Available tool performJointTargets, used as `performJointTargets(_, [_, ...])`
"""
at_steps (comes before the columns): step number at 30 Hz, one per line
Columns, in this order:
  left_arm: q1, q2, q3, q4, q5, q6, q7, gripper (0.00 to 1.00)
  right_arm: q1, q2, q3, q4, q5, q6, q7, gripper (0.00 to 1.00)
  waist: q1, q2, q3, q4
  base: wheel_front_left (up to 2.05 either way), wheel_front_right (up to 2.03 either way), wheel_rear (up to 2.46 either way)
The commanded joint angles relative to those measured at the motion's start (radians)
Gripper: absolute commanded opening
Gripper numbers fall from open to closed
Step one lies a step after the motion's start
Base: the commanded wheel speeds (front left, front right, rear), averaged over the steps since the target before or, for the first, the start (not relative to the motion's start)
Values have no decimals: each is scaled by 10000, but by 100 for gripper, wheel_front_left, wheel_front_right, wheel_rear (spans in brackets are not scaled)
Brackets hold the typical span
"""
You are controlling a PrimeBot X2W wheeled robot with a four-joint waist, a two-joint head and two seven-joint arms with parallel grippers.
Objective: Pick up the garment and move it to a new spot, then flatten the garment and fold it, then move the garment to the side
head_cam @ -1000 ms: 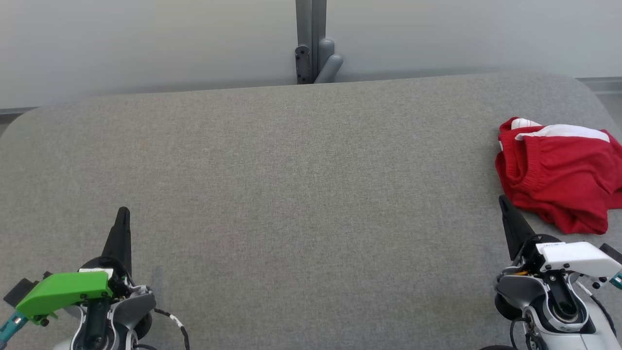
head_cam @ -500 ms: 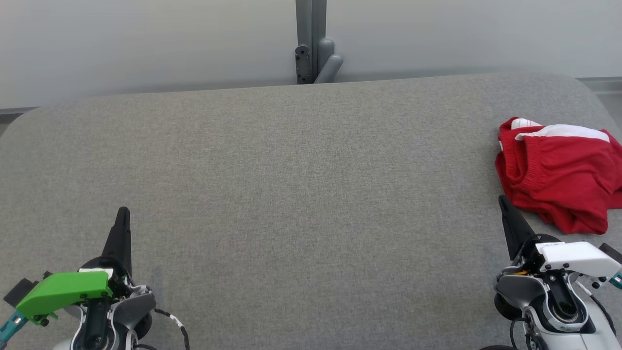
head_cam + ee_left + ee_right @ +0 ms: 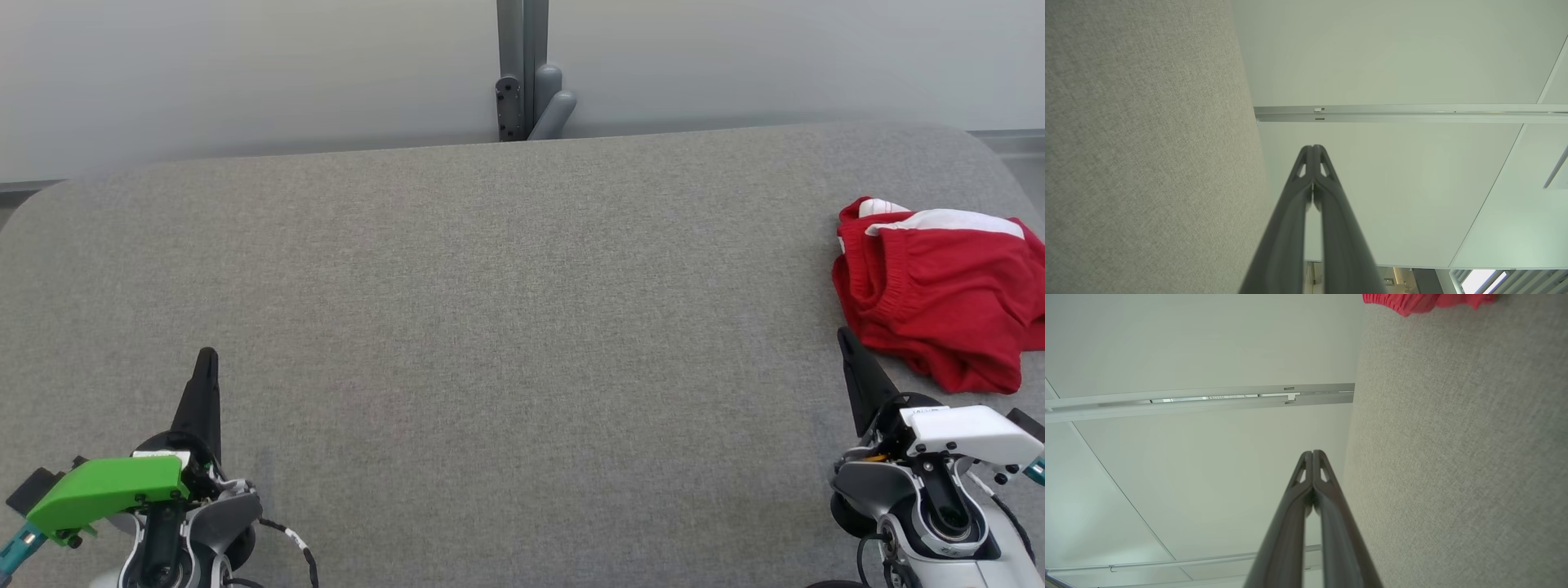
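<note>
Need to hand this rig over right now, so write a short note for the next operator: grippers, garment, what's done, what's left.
Left gripper: shut, empty, at the near left over the grey padded surface.
Right gripper: shut, empty, at the near right, close beside the garment and not gripping it.
Garment: red with white trim, lying folded at the surface's right edge.
Done: it looks folded and set at the side.
Left: nothing apparent.
</note>
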Motion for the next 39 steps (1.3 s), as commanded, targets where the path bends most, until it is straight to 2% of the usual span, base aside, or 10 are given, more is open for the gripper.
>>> performJointTargets(1, [-101, 58, 8, -7, -5, 0, 50, 0, 7, -79, 34, -49, 53, 4, -52, 0, -1, 0, 0, 0, 0, 0, 0])
performJointTargets(39, [-101, 59, 7, -7, -5, 0, 49, 0, 51, -305, 367, -83, 365, 4, -287, 0, -1, 0, 1, 0, 0, 0, 0])
